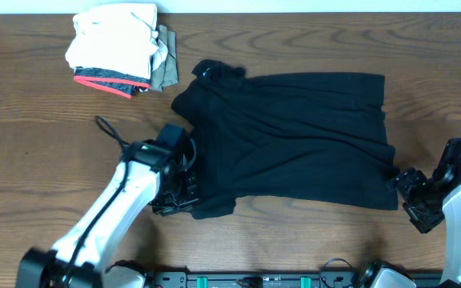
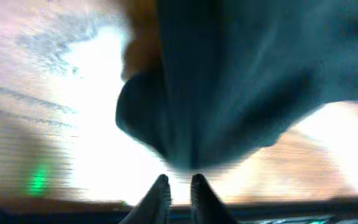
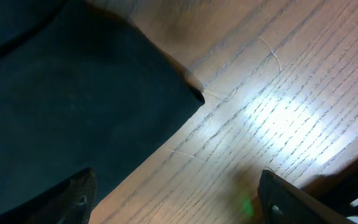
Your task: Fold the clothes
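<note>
At the near edge of the tabletop [image 1: 38, 160], both arms reach in toward the near hem of the black shirt [image 1: 294, 136]. Bare wood lies open to the left of the left arm, to the right of the shirt and along the far side.

The shirt lies flat in the middle of the tabletop with its long axis running left to right. Its collar [image 1: 214, 70] is at the far left and its hem toward the right.

The left gripper [image 2: 180, 182] is at the shirt's near left corner, its fingers almost together with only a thin gap. Bunched cloth converges toward the tips, but blur hides whether any is pinched.

The right gripper [image 3: 176, 180] hangs at the near right corner with its fingers wide apart, one over black cloth and one over wood, holding nothing.

At the far left, apart from the shirt, sits a pile of folded garments [image 1: 114, 48].
</note>
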`<state>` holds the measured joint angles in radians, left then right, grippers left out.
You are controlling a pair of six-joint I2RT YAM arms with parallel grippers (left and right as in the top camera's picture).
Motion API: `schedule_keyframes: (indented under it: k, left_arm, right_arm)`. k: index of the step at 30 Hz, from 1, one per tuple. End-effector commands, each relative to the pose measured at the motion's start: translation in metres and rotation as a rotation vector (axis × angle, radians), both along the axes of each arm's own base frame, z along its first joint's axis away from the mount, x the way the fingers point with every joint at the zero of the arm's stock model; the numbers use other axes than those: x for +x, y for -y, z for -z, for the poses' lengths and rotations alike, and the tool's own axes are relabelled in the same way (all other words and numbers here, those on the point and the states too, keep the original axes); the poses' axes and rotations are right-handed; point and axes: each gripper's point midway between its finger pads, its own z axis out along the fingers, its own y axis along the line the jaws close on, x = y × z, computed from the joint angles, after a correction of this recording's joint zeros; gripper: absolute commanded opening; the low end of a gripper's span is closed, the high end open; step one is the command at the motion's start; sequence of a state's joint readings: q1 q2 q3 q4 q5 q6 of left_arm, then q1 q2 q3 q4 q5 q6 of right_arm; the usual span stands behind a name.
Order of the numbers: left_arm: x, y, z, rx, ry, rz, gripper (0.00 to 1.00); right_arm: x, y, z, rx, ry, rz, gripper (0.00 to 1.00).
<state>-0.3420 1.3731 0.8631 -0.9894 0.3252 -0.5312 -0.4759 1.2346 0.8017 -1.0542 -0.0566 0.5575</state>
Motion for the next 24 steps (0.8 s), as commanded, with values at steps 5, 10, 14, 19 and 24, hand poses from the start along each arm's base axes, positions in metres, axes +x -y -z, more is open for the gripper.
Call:
schedule_keyframes:
  k: [5, 10, 14, 19, 24]
  left_arm:
    - [0.013, -0.03, -0.003, 0.18, 0.057, -0.183, 0.41]
    - [0.021, -0.047, -0.002, 0.271, 0.107, -0.185, 0.69]
    - [0.034, -0.045, 0.002, 0.263, 0.182, -0.074, 0.82]
    - [0.032, -0.044, 0.015, 0.255, 0.187, -0.003, 0.84]
    - [0.026, -0.023, 0.032, 0.125, 0.172, 0.099, 0.88]
  right_arm:
    - [0.004, 0.002, -0.006, -0.008, 0.023, -0.008, 0.84]
    - [0.004, 0.002, -0.006, -0.008, 0.023, -0.008, 0.84]
    - [0.004, 0.002, -0.006, -0.008, 0.022, -0.008, 0.84]
    - [0.003, 0.002, -0.006, -0.007, 0.019, -0.009, 0.85]
    - [0.003, 0.002, -0.006, -0.007, 0.02, -0.008, 0.85]
